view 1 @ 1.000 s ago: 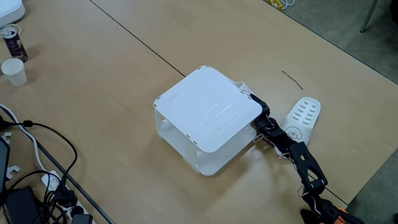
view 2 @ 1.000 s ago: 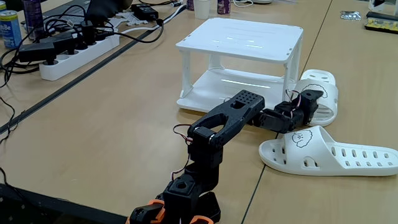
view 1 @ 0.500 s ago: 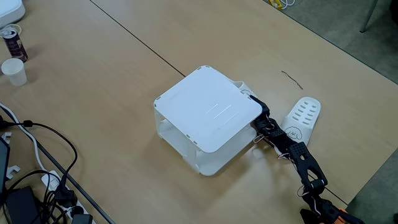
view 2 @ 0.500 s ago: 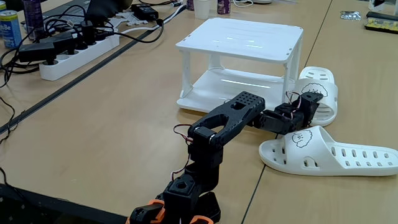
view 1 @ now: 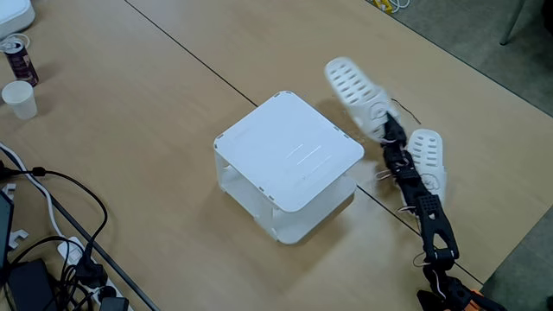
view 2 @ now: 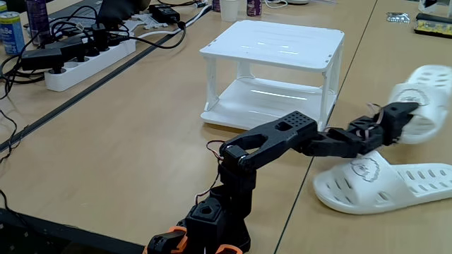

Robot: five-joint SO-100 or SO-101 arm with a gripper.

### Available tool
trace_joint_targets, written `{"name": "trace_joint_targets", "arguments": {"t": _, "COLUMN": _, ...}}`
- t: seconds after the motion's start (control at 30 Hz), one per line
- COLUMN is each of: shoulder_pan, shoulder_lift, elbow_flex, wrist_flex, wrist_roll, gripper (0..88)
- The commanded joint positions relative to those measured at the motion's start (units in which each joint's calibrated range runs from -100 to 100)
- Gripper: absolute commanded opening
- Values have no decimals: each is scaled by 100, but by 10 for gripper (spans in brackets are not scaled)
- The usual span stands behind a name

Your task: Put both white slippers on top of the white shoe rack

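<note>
**One slipper lifted clear of the rack's side**

My gripper [view 1: 386, 130] is clamped on one of the white slippers [view 1: 355, 87], which now hangs in the air, blurred by motion, beyond the right corner of the white shoe rack [view 1: 289, 151] as the high fixed view shows it; a second ago that slipper lay on the table tucked against the rack's right side, with my fingers at its strap; it has since come up and away from the rack. In the low fixed view the gripper [view 2: 404, 113] holds the raised slipper [view 2: 427, 102] off to the right, lower than the rack's top panel [view 2: 274, 44] and not over it. My arm [view 2: 282, 141] is stretched out further than before. The other slipper [view 1: 427, 154] lies on the table [view 1: 130, 130] near its right edge; it has shifted slightly and sits just under my arm; in the low view it [view 2: 381, 185] lies flat, toe to the left. The rack has not moved; its top is bare.
</note>
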Motion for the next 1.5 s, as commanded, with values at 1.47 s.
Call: {"name": "trace_joint_targets", "arguments": {"t": 1.47, "shoulder_pan": -2523, "shoulder_lift": -8257, "elbow_flex": 2354, "wrist_flex": 5474, "wrist_roll": 42, "gripper": 8}}
